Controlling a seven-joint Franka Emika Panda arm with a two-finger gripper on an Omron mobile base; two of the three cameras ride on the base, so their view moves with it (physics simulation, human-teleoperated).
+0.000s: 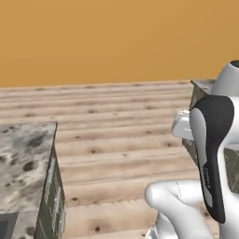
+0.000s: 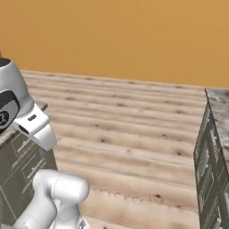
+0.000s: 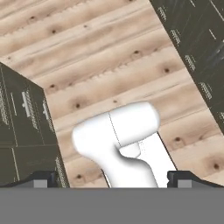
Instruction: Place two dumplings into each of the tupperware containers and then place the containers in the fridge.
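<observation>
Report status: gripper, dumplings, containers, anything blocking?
Gripper open, empty, pointing down at wood floor. No dumplings, containers or fridge in sight. Dark cabinets flank an open floor lane; speckled counter at left.

A strip of plank floor (image 1: pixel 116 135) lies between two counters (image 1: pixel 25 163), the wall (image 1: pixel 116 37) behind it.

- My arm (image 1: pixel 212 158) rose folded at the lower right of the left base view, its dark-faced link upright.
- My gripper (image 3: pixel 112 179) pointed down, jaws spread wide and holding nothing, one fingertip (image 3: pixel 41 179) at each lower corner of the hand view.
</observation>
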